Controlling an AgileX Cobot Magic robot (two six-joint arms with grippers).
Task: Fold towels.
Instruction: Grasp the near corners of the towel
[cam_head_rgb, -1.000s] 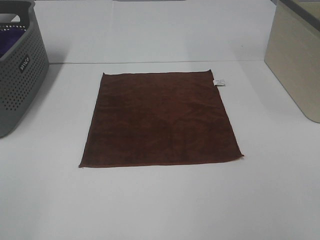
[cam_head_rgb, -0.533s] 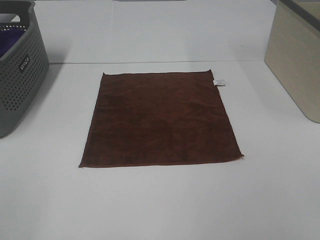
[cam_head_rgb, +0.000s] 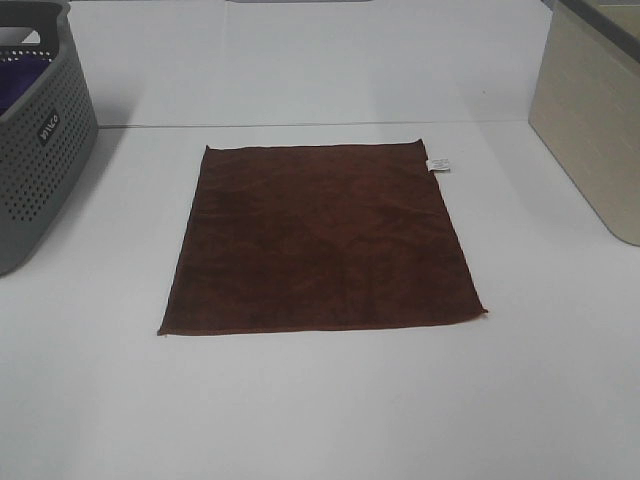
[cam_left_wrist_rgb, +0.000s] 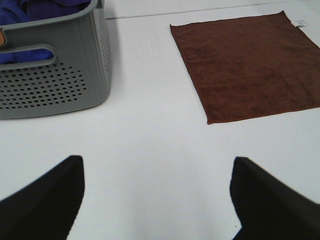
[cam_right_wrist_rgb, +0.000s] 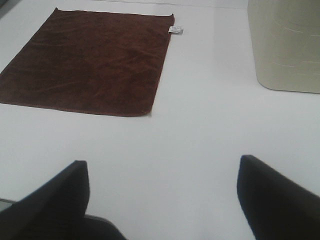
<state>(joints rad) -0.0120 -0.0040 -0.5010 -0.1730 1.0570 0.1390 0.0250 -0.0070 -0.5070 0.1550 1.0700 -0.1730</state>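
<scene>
Your left gripper (cam_left_wrist_rgb: 157, 160) and right gripper (cam_right_wrist_rgb: 162, 161) both have their fingers spread wide with nothing between them. Each is poised above bare table (cam_head_rgb: 320, 410), well short of the cloth. Neither shows in the high view, so you have probably parked them back to keep the workspace unobstructed.

The towel (cam_head_rgb: 322, 238) lies fully opened and flat at the table's centre, between the two arms, presumably so that each can take a near corner. It is close to square, so it has no clear long axis. Its edges run roughly square to the table's front. The white tag (cam_head_rgb: 438, 165) marks the far corner on your right.

A grey perforated basket (cam_head_rgb: 40, 150) stands well to the left and a beige bin (cam_head_rgb: 590, 120) well to the right.
</scene>
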